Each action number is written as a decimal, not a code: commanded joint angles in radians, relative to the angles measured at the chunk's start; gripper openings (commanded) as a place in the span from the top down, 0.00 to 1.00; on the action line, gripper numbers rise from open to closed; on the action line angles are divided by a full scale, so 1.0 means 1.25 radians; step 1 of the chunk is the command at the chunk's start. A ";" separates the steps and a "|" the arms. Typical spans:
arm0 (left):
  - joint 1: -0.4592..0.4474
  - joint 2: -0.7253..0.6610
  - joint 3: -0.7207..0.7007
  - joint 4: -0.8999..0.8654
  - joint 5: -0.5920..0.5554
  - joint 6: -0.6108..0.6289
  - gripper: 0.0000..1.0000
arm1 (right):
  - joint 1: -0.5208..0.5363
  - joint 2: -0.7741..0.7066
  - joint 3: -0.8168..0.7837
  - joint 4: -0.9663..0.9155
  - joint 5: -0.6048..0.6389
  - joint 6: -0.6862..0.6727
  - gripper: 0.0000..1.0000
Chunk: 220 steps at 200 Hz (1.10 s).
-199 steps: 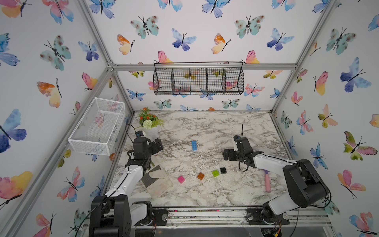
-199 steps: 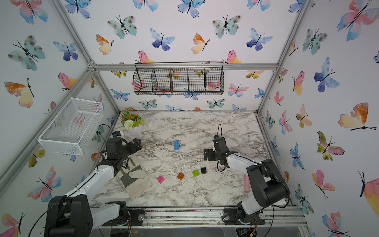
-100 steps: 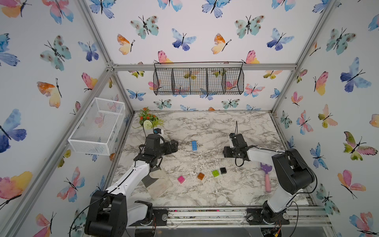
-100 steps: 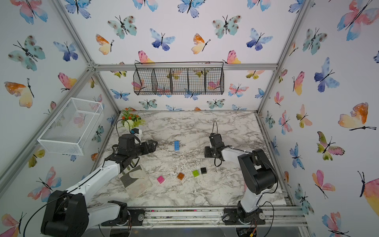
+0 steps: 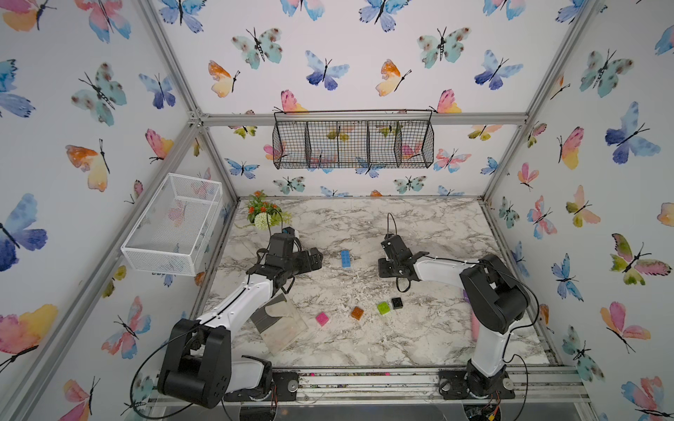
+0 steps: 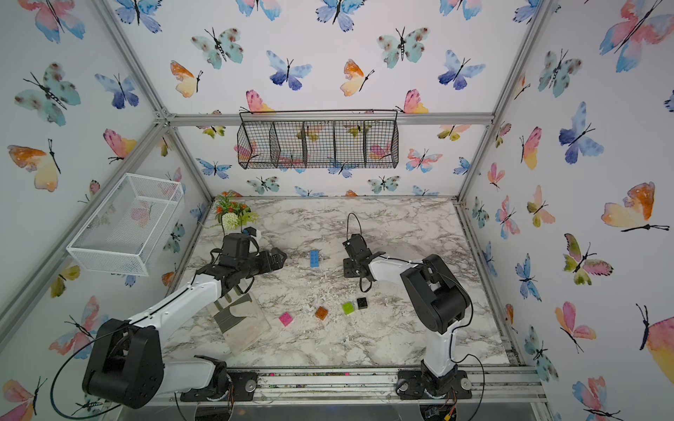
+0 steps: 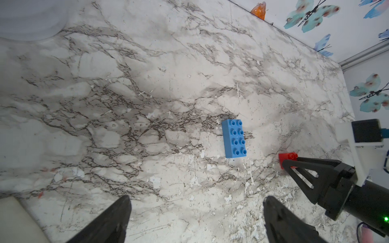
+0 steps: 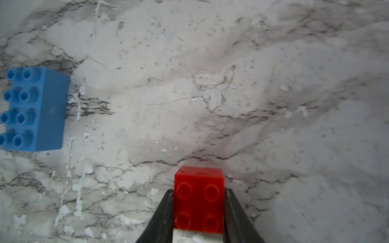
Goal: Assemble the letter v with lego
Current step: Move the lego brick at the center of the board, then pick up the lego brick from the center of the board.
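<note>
Now the red brick (image 8: 199,199) is clamped by the right gripper (image 8: 198,192), the blue brick (image 7: 234,138) found between it and the open left gripper (image 7: 195,198).

Marble table (image 5: 419,226): blue brick (image 5: 345,258), pink brick (image 5: 322,319), orange brick (image 5: 357,312), green brick (image 5: 383,307), black brick (image 5: 396,303).

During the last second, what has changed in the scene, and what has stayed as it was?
The right gripper shifted slightly toward the middle and closed on the red brick, with its jaws now against both sides. The left gripper, jaws wide open throughout, swung inward toward the blue brick. The blue brick, pink brick, orange brick, green brick and black brick stayed in place.
</note>
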 commanded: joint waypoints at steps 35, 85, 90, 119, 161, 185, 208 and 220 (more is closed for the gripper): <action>-0.068 0.111 0.108 -0.102 -0.037 0.027 0.02 | 0.015 0.035 0.042 -0.072 -0.009 0.015 0.50; -0.144 0.321 0.302 -0.196 -0.064 0.035 0.07 | 0.014 -0.087 0.011 -0.113 0.011 0.030 0.27; -0.148 0.340 0.316 -0.198 -0.068 0.034 0.08 | 0.013 -0.104 0.000 -0.112 0.013 0.030 0.26; -0.171 0.427 0.399 -0.215 -0.082 0.030 0.09 | -0.002 -0.191 -0.076 -0.095 0.050 0.043 0.23; -0.202 0.513 0.485 -0.265 -0.157 -0.012 0.15 | -0.047 -0.293 -0.172 -0.065 0.048 0.051 0.21; -0.217 0.562 0.513 -0.274 -0.196 -0.023 0.24 | -0.062 -0.321 -0.210 -0.054 0.047 0.044 0.20; -0.228 0.591 0.534 -0.278 -0.204 -0.008 0.33 | -0.068 -0.337 -0.230 -0.049 0.046 0.036 0.19; -0.241 0.599 0.544 -0.282 -0.222 0.004 0.36 | -0.071 -0.346 -0.229 -0.057 0.043 0.035 0.19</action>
